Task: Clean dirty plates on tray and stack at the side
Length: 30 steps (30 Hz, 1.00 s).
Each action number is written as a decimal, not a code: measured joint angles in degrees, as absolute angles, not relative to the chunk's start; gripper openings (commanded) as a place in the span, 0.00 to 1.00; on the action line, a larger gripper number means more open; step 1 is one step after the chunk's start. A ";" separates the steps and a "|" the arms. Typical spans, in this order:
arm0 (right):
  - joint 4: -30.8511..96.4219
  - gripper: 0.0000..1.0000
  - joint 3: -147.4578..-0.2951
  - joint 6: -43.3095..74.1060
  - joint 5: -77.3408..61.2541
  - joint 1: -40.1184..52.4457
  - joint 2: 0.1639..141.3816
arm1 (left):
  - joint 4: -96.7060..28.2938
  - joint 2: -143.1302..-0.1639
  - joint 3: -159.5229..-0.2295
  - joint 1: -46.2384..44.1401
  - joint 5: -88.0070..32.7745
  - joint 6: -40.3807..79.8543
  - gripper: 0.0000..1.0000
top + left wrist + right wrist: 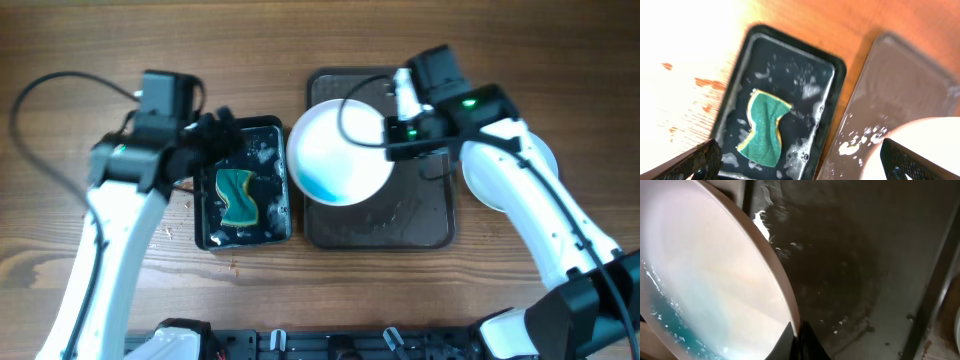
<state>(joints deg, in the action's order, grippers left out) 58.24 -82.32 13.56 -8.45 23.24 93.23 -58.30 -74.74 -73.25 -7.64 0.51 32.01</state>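
Observation:
My right gripper (392,130) is shut on the right rim of a white plate (338,150) and holds it tilted above the left part of the dark tray (420,215). The plate has a teal-blue smear at its lower left. In the right wrist view the plate (705,280) fills the left side, with the fingers (799,340) pinching its edge and teal water at the bottom left. Another white plate lies right of the tray, mostly hidden by the right arm. My left gripper (215,135) is open above the black basin (210,225); its fingers frame the left wrist view (800,160).
The black basin (830,70) holds soapy water and a green sponge (238,196), also seen in the left wrist view (763,127). It stands directly left of the tray (900,85). The tray floor (850,270) is wet with droplets. Bare wooden table surrounds both.

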 measured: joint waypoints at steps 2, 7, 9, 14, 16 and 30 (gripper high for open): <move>56.80 0.04 -84.99 14.22 -6.13 27.81 94.21 | -59.07 -71.59 -73.25 -5.30 0.30 32.03 1.00; 47.27 0.04 -86.74 15.31 1.28 36.97 97.47 | -61.08 -63.70 -73.25 2.79 0.34 32.03 1.00; 44.36 0.04 -86.72 15.33 5.13 39.72 98.41 | -61.65 -61.63 -73.25 5.30 0.34 32.03 1.00; 38.50 0.04 -86.72 15.35 19.97 46.65 99.09 | -61.98 -59.77 -73.25 7.86 0.34 32.03 1.00; 37.41 0.04 -86.72 15.29 26.44 49.45 99.09 | -61.95 -59.81 -73.25 7.90 0.32 32.03 1.00; 37.21 0.04 -86.72 10.28 55.90 63.16 99.09 | -61.98 -60.05 -73.25 7.90 0.32 32.03 1.00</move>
